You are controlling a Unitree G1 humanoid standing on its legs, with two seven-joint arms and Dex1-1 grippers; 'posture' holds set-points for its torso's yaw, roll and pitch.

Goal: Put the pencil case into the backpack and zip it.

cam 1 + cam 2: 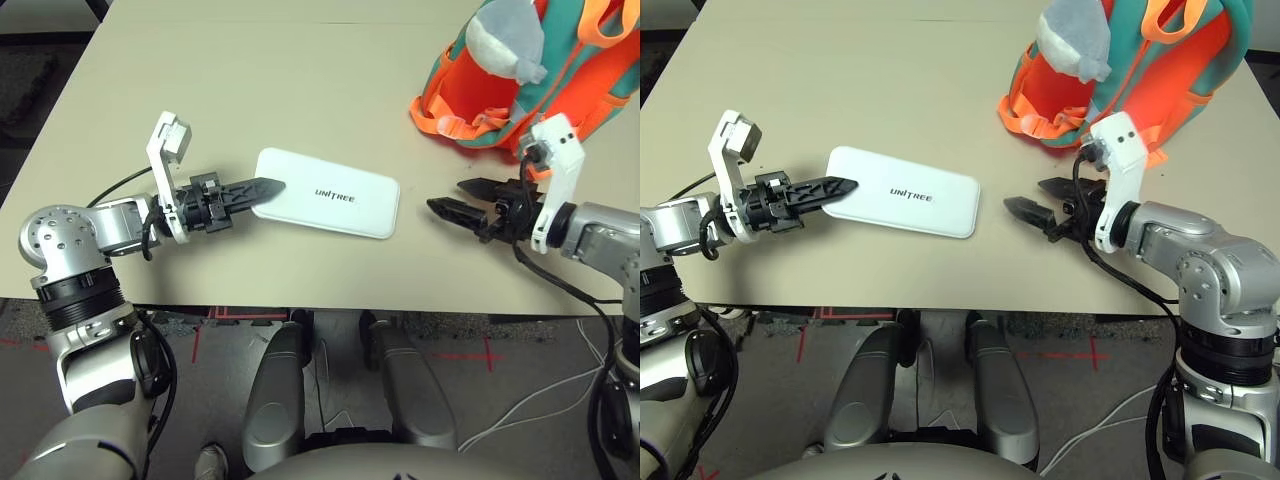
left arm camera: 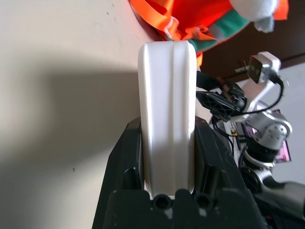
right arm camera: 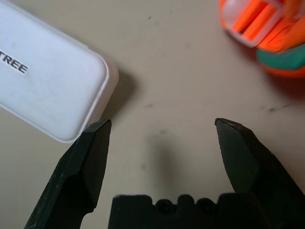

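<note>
1. The pencil case (image 1: 327, 193) is plain white, with dark "UNITREE" lettering.
2. The backpack (image 1: 1130, 70) is teal with bright orange panels, straps and trim.
3. Its plush charm (image 1: 505, 40) is grey and white.
4. The buckle (image 3: 250, 21) among the orange webbing looks pale, perhaps a translucent pink.
5. The bench (image 1: 200, 90) is a plain beige.
6. The floor (image 1: 1050, 375) is grey, marked with red lines.
7. Both arms are silver with black sections; their jaws are black and their wrist brackets white.
</note>
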